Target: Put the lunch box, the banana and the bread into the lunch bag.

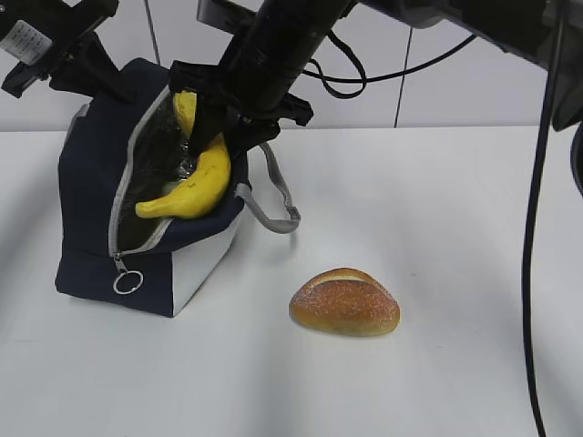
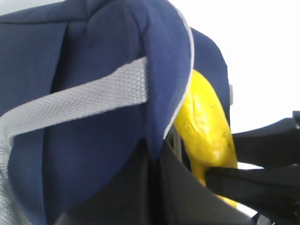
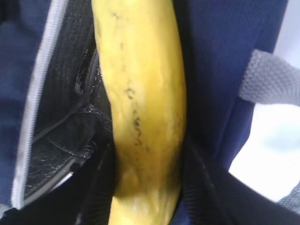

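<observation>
Banana going into the bag

The banana (image 1: 202,177) lies half inside the bag's (image 1: 91,191) open mouth, upper left of frame, right pincer (image 1: 211,127) clamped on it; left pincer's state I cannot tell. It seemingly props the bag. Bread (image 1: 344,302) waits on the table (image 1: 455,228), lower centre.

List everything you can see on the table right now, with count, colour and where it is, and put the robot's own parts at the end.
lunch bag: one, navy with white side panel, grey handles and zipper; left side of table, unzipped.
banana: one, yellow; lying in the bag's opening, partly sticking out.
bread: one, golden-brown roll; on the bare table, right of the bag.
table: one, white.
lunch box: one, clear lid; inside the bag, partly hidden beneath the banana.
right tool: one, black; reaching across to the bag's opening, shut on the banana.
left arm: one, black; above the bag's back edge, its tool at that edge.
</observation>
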Robot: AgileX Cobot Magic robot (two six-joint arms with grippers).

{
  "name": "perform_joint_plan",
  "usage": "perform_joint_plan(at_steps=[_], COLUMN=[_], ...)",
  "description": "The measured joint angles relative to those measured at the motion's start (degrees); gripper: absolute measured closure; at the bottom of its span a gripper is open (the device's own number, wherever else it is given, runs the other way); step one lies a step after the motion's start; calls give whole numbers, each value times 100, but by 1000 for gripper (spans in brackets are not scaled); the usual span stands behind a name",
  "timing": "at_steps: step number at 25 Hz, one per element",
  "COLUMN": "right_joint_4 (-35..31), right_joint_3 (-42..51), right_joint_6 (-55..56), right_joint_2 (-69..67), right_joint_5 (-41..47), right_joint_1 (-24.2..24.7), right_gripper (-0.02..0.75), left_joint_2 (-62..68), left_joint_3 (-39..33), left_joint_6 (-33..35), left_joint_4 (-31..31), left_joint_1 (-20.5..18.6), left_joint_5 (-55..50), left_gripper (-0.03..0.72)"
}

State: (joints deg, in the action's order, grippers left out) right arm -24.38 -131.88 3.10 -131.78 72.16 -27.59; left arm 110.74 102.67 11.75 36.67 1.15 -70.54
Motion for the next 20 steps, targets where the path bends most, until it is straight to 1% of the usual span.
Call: perform_joint_plan(at_steps=[7,12,15,17,20], right_joint_4=[118,127,110,105,105], right_joint_3=[0,0,0,0,0], right_joint_6=[1,11,11,11,-13], right_joint_2=[-325,-514,-517,-517,-517], right_joint_5=[-65,-561,-913,-1096,-1169], right_joint_1=[-46,-192,-241,-241,-251], right_gripper=[433,424,378,307,227], left_joint_2=[0,0,0,0,0], left_joint_3=[0,0,0,0,0], left_joint_6=[0,0,0,0,0], left_joint_4=[19,30,30,30,30], left_joint_1=[0,0,0,0,0], left_joint_5=[0,0,0,0,0], left_gripper=[691,691,691,691,691])
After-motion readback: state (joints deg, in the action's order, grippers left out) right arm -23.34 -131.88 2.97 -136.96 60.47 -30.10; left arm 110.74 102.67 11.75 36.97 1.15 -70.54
